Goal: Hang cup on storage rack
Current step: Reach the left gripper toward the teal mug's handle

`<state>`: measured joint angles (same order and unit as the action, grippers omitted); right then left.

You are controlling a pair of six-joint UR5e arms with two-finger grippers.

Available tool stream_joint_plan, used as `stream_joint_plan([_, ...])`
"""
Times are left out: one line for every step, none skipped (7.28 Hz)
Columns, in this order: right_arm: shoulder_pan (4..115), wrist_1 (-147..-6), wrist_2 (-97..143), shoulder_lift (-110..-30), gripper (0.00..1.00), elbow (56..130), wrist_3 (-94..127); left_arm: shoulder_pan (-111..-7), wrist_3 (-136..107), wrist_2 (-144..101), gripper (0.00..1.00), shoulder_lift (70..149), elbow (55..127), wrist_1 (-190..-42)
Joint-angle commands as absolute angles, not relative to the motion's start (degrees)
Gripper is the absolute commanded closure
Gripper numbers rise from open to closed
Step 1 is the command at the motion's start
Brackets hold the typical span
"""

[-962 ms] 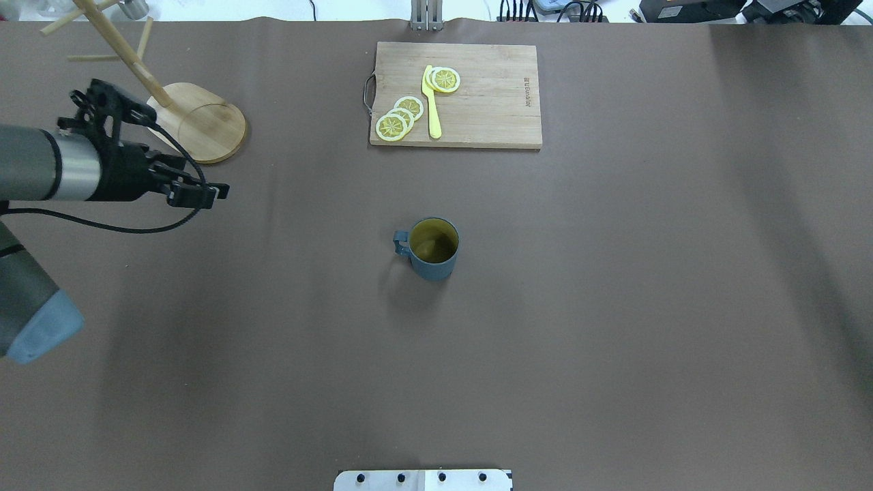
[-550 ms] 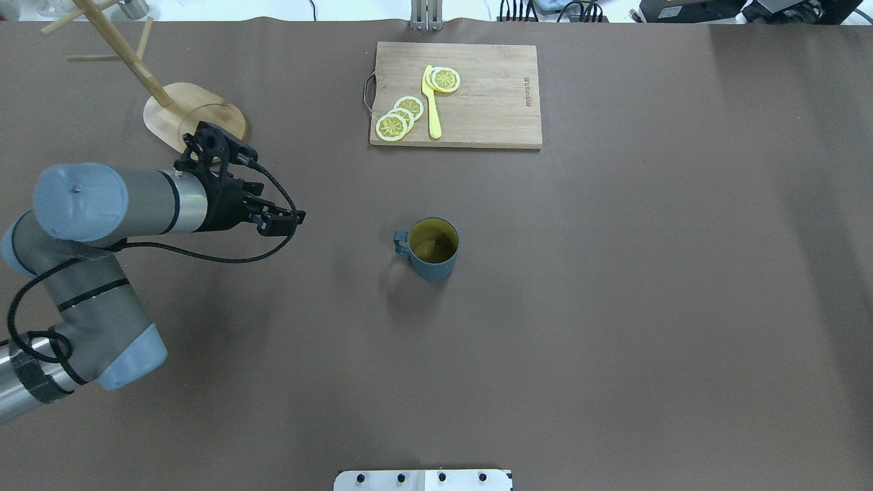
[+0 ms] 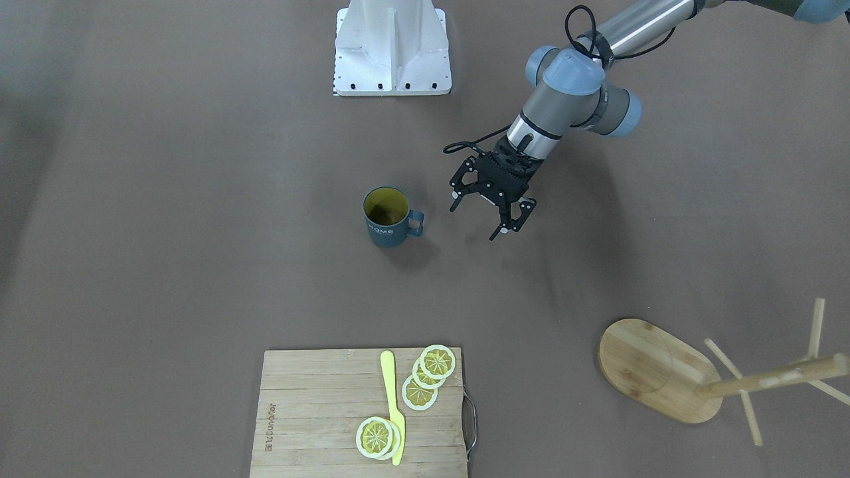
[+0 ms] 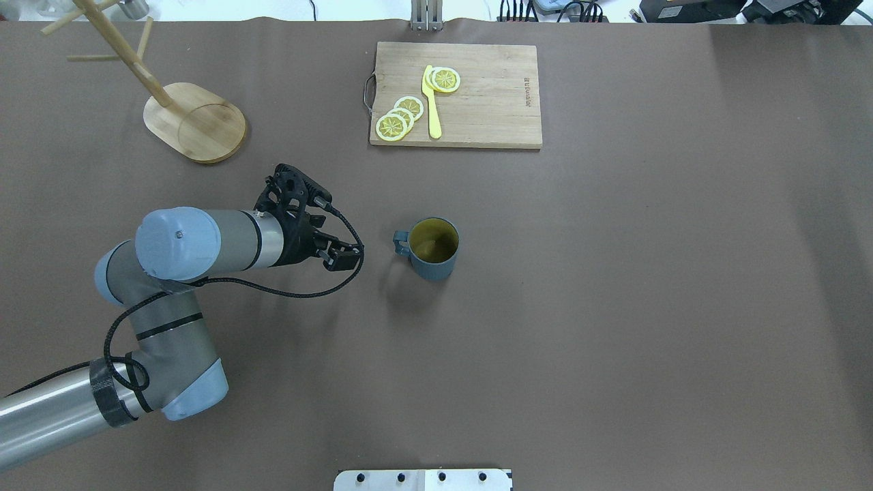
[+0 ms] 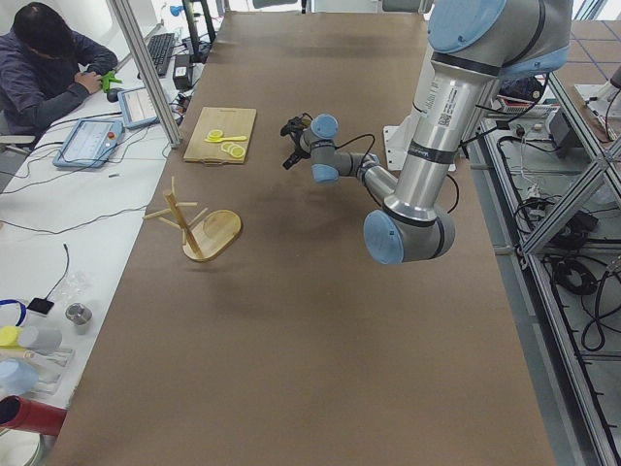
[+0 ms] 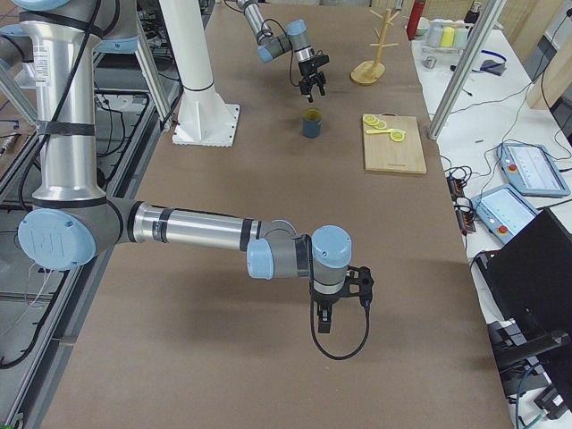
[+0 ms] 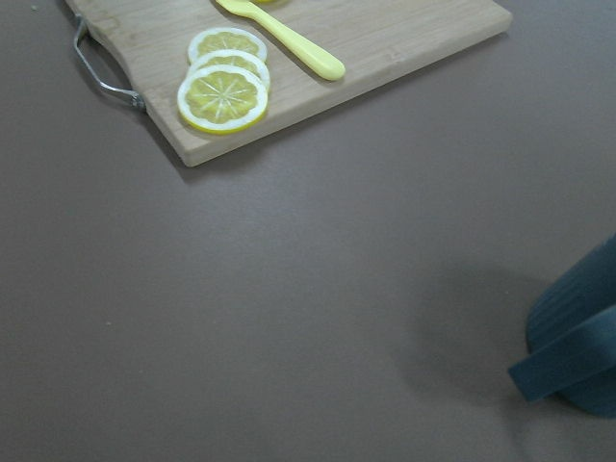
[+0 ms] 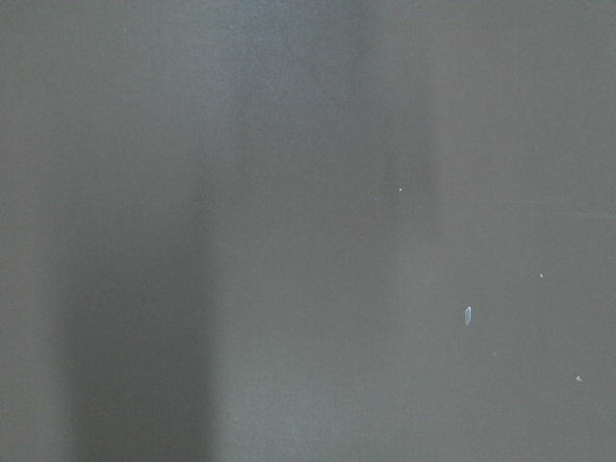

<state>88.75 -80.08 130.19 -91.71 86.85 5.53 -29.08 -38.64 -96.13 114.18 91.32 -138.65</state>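
The slate-blue cup (image 4: pixel 434 249) with its yellow inside stands upright mid-table, its handle turned toward my left gripper; it also shows in the front view (image 3: pixel 386 219) and at the left wrist view's right edge (image 7: pixel 576 354). My left gripper (image 3: pixel 475 221) is open and empty, a short way off the handle side, also seen from overhead (image 4: pixel 346 257). The bamboo storage rack (image 4: pixel 196 123) stands at the far left, empty (image 3: pixel 654 368). My right gripper (image 6: pixel 327 315) shows only in the right side view, over bare table; I cannot tell whether it is open or shut.
A wooden cutting board (image 4: pixel 477 95) with lemon slices (image 4: pixel 399 117) and a yellow knife (image 4: pixel 432 102) lies at the far middle, beyond the cup. The foot plate (image 3: pixel 392 46) of a white pillar is at the near edge.
My left arm has swung from beside the rack's base rightward and nearer, bringing the open gripper close to the cup's handle. The cup has not moved.
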Motion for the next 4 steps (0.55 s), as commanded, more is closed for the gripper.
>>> stream_joint_plan([89.03,-80.07,130.25,-91.76,0.0,86.84,5.62,-26.73,-38.58,-96.06,0.11,116.61,89.58,-138.6])
stream_joint_plan([89.03,-80.07,130.25,-91.76,0.0,86.84,5.8,-26.54,-38.15,-96.06,0.12,118.98,86.95,-138.6])
stream_joint_plan([89.03,-80.07,130.25,-91.76,0.0,86.84,5.8,-26.46,-37.54,-96.06,0.14,119.87,85.71,-138.52])
stream_joint_plan([89.03,-80.07,130.25,-91.76,0.0,86.84,5.89,-26.46,-37.36,-96.06,0.15,120.32,85.26,-138.52])
